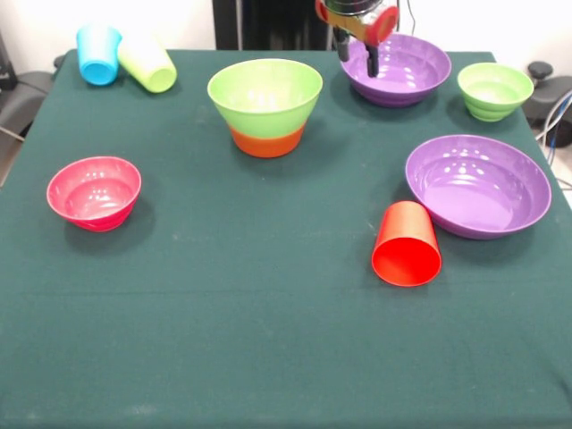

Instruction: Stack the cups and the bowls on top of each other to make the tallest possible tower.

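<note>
The tower (pixel 265 107), a large lime green bowl nested in an orange bowl, stands at the table's far middle. My gripper (pixel 357 61) hangs at the top, fingers open, just left of the far purple bowl (pixel 398 70) and over its rim. A second purple bowl (pixel 478 185) sits at right, with the small green bowl (pixel 494 90) beyond it. The pink bowl (pixel 94 192) sits at left. A red cup (pixel 407 244) lies on its side by the near purple bowl. The sky blue cup (pixel 98 54) and lime green cup (pixel 148 63) are at the far left corner. The orange cup is out of view.
The green cloth table (pixel 268 340) ends at its far edge just behind the cups. Dark equipment and cables (pixel 550 98) sit off the right edge, and the robot's pedestal (pixel 268 22) stands behind the far edge.
</note>
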### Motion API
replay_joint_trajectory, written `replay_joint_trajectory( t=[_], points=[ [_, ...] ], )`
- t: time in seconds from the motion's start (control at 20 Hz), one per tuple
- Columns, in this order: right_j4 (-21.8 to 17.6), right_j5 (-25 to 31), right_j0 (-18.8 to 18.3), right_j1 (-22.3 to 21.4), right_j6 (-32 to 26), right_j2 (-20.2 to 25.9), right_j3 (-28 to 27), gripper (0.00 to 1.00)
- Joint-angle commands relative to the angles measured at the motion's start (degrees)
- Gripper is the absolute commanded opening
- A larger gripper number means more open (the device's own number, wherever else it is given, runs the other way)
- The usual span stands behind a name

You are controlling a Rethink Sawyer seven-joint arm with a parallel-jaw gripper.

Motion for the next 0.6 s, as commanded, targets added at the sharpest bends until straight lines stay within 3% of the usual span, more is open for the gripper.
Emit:
replay_joint_trajectory(
  t=[0.05, 0.3, 0.6],
  points=[
    [0.08, -5.65, 0.88, 2.12, 6.28, 4.38, -3.05, 1.0],
    [1.54, -5.54, 0.77, 0.41, 7.66, 6.04, -1.09, 1.0],
    [0.5, -4.05, -0.16, -0.14, 6.18, 5.56, -1.17, 1.0]
  ],
)
